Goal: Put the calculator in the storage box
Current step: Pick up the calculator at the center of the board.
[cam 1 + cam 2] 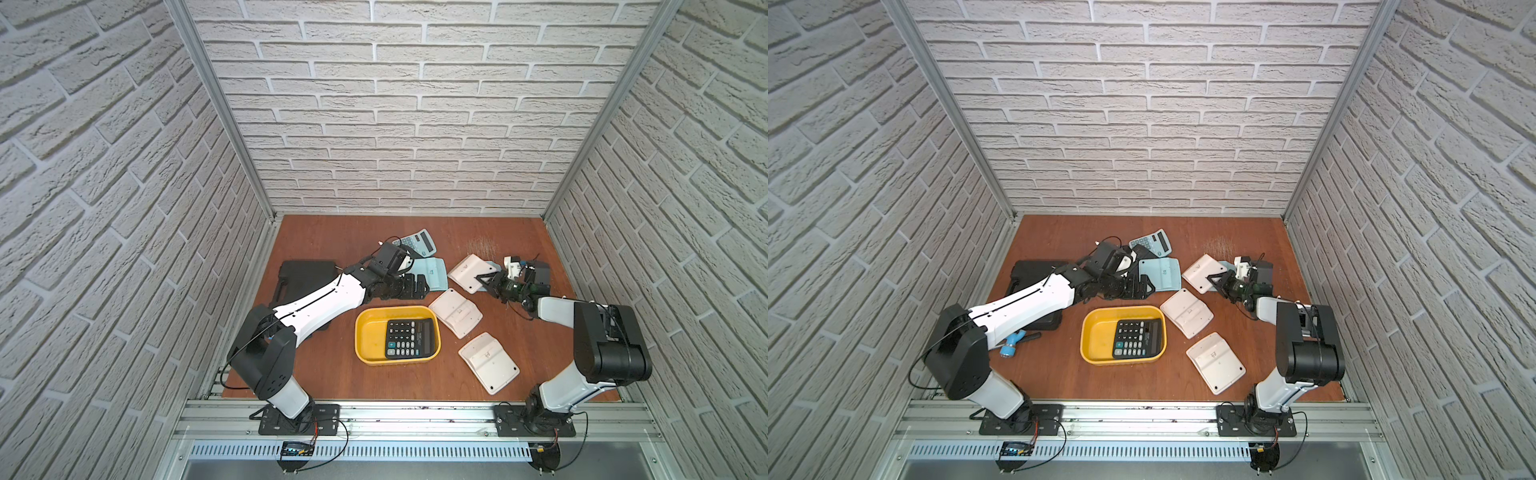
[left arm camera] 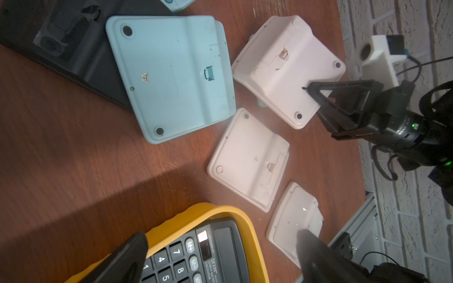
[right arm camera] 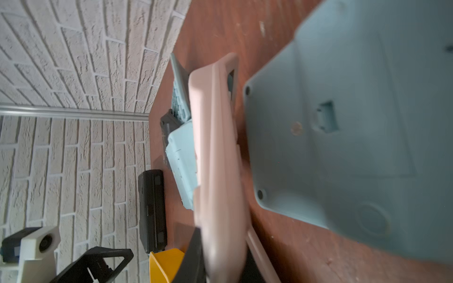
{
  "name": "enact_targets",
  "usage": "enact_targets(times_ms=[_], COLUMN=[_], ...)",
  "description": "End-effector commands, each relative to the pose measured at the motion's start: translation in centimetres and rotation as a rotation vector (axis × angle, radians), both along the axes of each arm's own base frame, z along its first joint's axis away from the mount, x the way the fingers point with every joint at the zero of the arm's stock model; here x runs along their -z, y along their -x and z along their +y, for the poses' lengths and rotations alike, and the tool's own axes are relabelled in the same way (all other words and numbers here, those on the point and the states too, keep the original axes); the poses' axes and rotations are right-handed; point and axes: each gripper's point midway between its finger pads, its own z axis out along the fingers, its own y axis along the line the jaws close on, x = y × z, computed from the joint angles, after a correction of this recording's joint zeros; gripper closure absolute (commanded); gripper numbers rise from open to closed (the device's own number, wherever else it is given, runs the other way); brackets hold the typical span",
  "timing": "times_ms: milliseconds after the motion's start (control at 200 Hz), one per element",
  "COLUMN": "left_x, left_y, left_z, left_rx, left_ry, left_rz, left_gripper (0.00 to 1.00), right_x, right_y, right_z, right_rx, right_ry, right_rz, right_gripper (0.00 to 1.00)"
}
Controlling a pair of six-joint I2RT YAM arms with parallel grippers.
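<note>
probably light, stiff, slick: right hand pinches white calculator at its edge; left hand spread.

Left arm extended toward 1 o'clock, left gripper spread wide; right arm elbow-folded, right gripper clamped tight toward 11 o'clock

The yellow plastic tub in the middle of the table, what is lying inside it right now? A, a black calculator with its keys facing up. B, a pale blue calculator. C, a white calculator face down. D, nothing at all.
A: in both top views the shallow yellow plastic tub holds a black calculator lying flat with its keys facing up.
</note>
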Motion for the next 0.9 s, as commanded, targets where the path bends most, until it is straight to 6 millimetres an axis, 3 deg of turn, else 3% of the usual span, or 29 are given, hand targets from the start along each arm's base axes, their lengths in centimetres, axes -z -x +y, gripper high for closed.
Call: enact_targets(times_ms=[0,145,275,480,620,740,895], left_x=[-1.9,-4.1,-6.2,-8.1,-8.8,-9.7,-10.5], left_y=[-0.1,-0.1,0.0,0.6,0.8,0.8,0.9], left_z=[0.6,1.3,2.9,6.7,9.1,10.9,12.4], left_rx=[-0.017,-0.026,-0.047,-0.101,-0.142,-0.174,-0.188], left_ry=[0.021,0.045,0.083,0.110,0.134,0.171,0.209], left_rz=[-0.048,-0.079,-0.102,-0.118,-0.117,-0.123,-0.118], left_gripper=[0.02,0.02,0.02,0.02,0.02,0.02,0.02], right_x=[0.2,-2.7,-6.2,-11.7,-15.9,-17.2,-16.4], right_y=[0.3,0.0,0.2,1.9,3.8,5.7,8.6], right_z=[0.0,1.5,4.3,8.5,12.4,15.9,19.7], right_rx=[0.013,-0.047,-0.142,-0.239,-0.327,-0.449,-0.595], right_ry=[0.046,0.111,0.224,0.608,0.847,1.045,1.309], right_rz=[0.000,-0.097,-0.215,-0.457,-0.736,-0.938,-1.258], right_gripper=[0.97,0.97,0.97,0.97,0.97,0.97,0.97])
